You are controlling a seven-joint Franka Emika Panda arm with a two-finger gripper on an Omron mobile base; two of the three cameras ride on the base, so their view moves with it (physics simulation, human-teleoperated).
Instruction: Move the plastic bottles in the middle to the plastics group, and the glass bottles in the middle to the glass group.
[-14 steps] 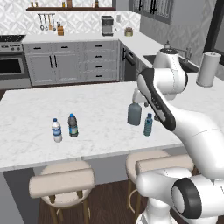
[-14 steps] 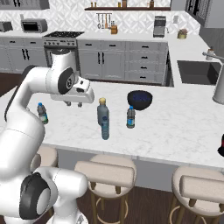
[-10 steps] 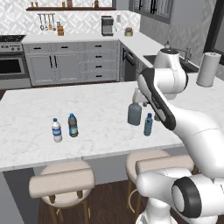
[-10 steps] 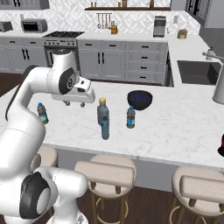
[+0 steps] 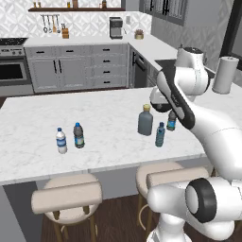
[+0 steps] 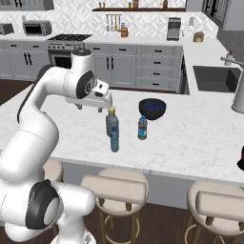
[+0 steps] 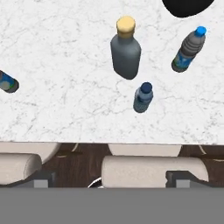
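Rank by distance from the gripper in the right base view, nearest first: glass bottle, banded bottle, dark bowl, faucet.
Gripper hangs over the island's left part.
1. Glass bottle: just right of it, slightly lower.
2. Banded bottle: further right, past the glass bottle.
3. Dark bowl: right and farther back; close call with 2.
4. Faucet: far right, by the sink.

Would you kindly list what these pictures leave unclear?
- End effector: finger spacing unreadable; in the left base view the arm covers it.
- Dark plastic bottle: partly behind the arm, left base view.
- Black bowl: cut by the hand view's top edge.
- Bottle labels: too small to read.
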